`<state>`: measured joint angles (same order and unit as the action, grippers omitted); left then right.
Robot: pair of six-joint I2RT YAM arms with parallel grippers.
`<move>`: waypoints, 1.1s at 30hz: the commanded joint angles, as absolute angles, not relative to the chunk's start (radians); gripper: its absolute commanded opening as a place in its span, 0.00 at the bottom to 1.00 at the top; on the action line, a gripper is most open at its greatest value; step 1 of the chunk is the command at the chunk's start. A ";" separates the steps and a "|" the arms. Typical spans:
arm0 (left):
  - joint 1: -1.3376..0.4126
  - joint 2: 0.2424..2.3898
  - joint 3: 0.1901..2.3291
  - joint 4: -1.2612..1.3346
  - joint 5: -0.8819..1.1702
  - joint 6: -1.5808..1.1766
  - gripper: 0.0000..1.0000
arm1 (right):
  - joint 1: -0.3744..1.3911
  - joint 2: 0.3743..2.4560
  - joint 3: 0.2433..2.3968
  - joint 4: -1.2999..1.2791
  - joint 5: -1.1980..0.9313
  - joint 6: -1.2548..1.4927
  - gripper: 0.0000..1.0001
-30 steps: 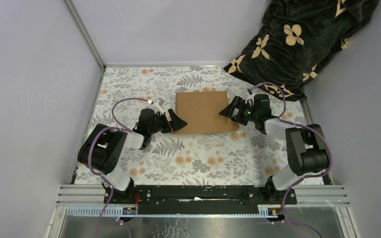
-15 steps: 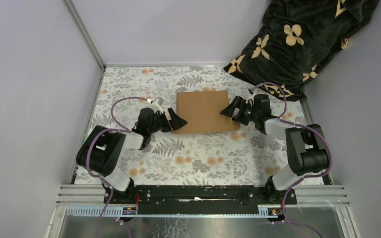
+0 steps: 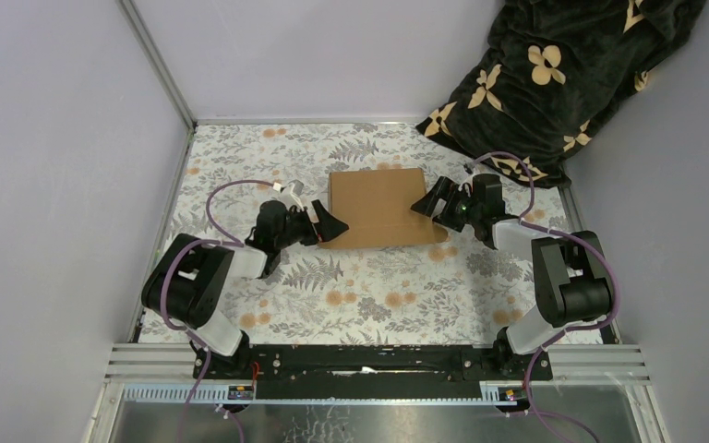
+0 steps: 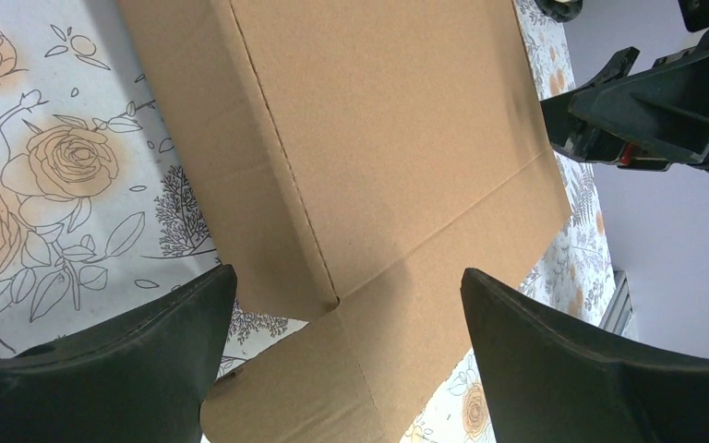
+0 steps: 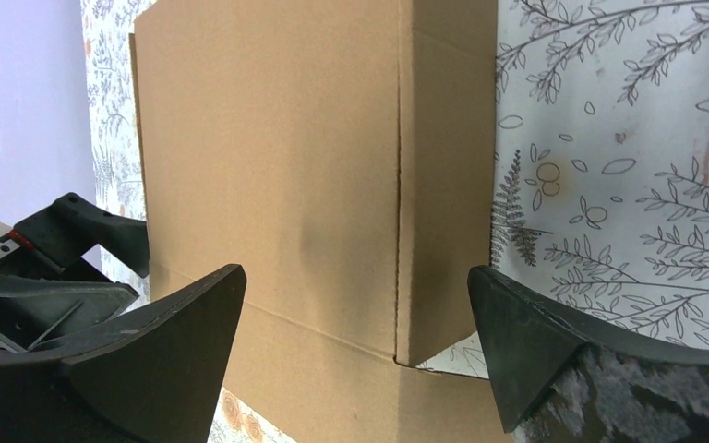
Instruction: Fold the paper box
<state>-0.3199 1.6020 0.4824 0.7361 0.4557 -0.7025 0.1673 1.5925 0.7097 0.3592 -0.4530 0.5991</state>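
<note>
While both arms were stretched low over the floral tabletop (image 3: pixel 369 295), the paper box (image 3: pixel 375 208) was seen lying flat between the two end effectors, as a shallow rectangle of plain brown cardboard with its front flap still sticking out. The left end effector (image 3: pixel 329 226) was held with its fingers spread wide, and nothing was gripped by it. The box's nearest corner was found directly ahead of it. In the left wrist view the cardboard was framed between the two black fingers (image 4: pixel 102 369), with a crease and a flap edge visible just beyond the tips. Whether those tips were touching the cardboard could not be told. The right end effector (image 3: pixel 425 204) was likewise held fully spread and empty, and it was pointed at the box's facing edge. In the right wrist view a seam was seen running straight away from it across the box's top, and the opposite end effector was visible past the far side of the box. A dark blanket (image 3: pixel 563 65) with tan flower motifs was seen heaped beyond the right end effector, against the far corner.
</note>
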 commanded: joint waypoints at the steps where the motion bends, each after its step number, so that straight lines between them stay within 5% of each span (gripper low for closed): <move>1: -0.323 1.623 0.509 0.819 0.451 -0.699 0.99 | 0.164 1.585 0.762 0.413 -0.467 0.597 1.00; 33: -0.327 1.642 0.515 0.879 0.479 -0.732 0.99 | 0.164 1.619 0.764 0.459 -0.558 0.631 1.00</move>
